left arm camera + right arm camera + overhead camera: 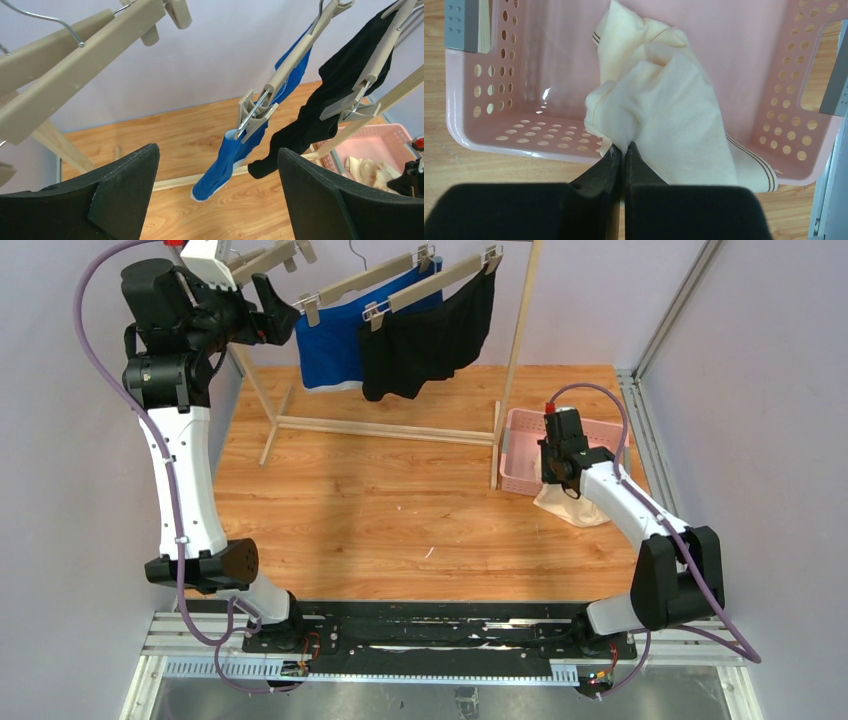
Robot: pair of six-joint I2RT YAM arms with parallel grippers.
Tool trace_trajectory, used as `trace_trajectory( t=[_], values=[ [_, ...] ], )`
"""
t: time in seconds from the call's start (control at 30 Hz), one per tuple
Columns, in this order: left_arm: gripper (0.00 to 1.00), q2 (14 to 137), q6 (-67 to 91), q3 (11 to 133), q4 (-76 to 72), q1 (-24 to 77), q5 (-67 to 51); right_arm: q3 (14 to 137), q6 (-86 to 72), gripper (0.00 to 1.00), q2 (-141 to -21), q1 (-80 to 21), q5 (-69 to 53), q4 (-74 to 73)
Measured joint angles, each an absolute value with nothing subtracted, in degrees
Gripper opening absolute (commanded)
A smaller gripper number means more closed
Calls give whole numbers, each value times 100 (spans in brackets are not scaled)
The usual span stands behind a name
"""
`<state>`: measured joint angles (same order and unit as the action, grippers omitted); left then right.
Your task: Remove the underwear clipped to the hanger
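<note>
Left gripper [280,305] is raised at the far left by the rack, jaws spread wide with nothing between them. Blue underwear [330,345] is clipped to a hanger [295,60] just to its right, and black underwear [425,350] is clipped one hanger further right. The blue pair's hanger bar runs slantwise from left to right. Its left clip [255,112] is the end nearest the open jaws, so that clip is judged the next target. The left arm is much nearer.

The right gripper [621,150] is low at the right, well apart from the rack. Its jaws are pressed together at the edge of the cream underwear [664,100], which is draped over the near rim of the pink basket [484,130]. Whether a fold is pinched cannot be told.
</note>
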<state>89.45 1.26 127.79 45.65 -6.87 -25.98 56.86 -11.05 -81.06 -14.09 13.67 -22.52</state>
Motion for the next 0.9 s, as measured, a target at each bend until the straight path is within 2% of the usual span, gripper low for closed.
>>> trace_trajectory(
  t=[0.33, 0.57, 0.9],
  values=[
    [98, 9183, 244, 12978, 4541, -650, -2665, 6335, -1144, 1, -7450, -1400, 1350, -2733],
    [98, 9592, 513, 13876, 4331, -639, -2818, 7461, -917, 1, -6805, -1398, 1514, -2904],
    [98, 9880, 628, 13701, 3942, -309, -2971, 8025, -436, 1, -7299, -1107, 1975, -2591]
  ],
)
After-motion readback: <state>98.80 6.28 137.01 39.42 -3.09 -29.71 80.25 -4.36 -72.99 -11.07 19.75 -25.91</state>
